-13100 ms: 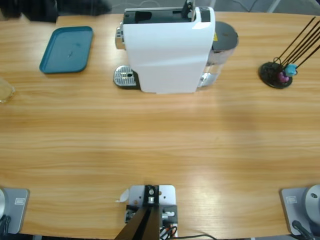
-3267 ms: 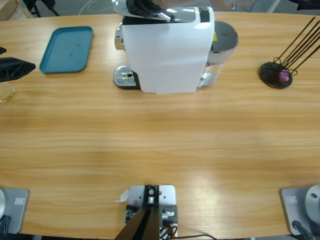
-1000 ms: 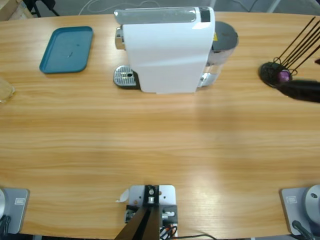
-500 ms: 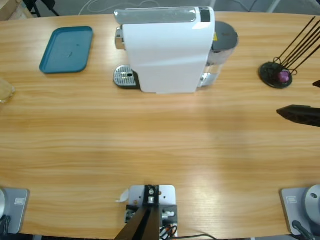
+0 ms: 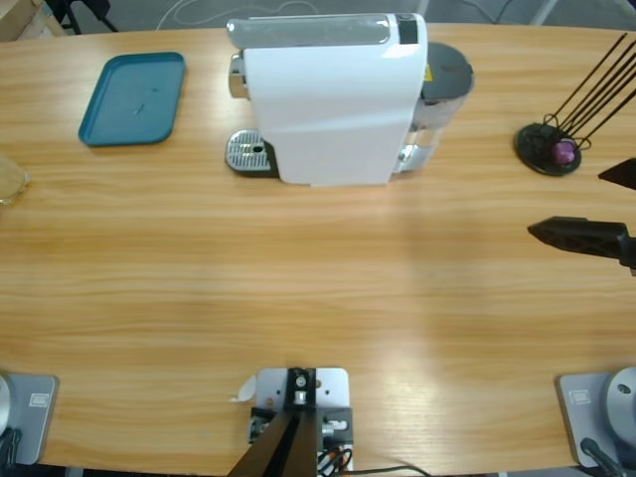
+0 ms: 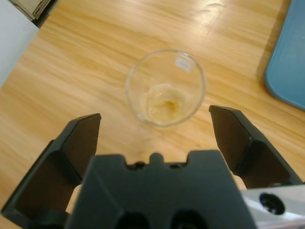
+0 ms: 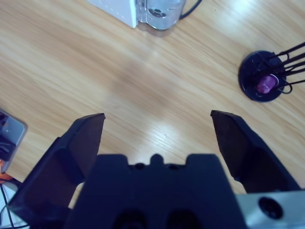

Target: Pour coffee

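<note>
At the far left edge of the desk (image 5: 318,288) stands a small clear glass tumbler (image 6: 165,88), round-rimmed and thin-walled, with the coffee (image 6: 164,103) lying as a shallow tan film in its bottom; the left gripper (image 6: 157,138) hovers above it with its jaws spread wide to either side, touching nothing. Just beside the glass lies a flat teal tray (image 5: 133,97), smooth plastic with rounded corners and nothing on it. Further right sits the big white coffee machine (image 5: 333,99), glossy and boxy, with a perforated metal drip grate at its foot. The lid that stood open a few seconds ago is now shut, which suggests brewing is still to come and the glass is the next target. To the right, a black wire capsule stand (image 5: 549,147) holds one purple capsule (image 5: 564,152). The right gripper (image 5: 611,206), near the stand a second ago, has slid down and inward over bare wood grain, jaws wide apart and empty, so the pour likely falls to the left arm.
</note>
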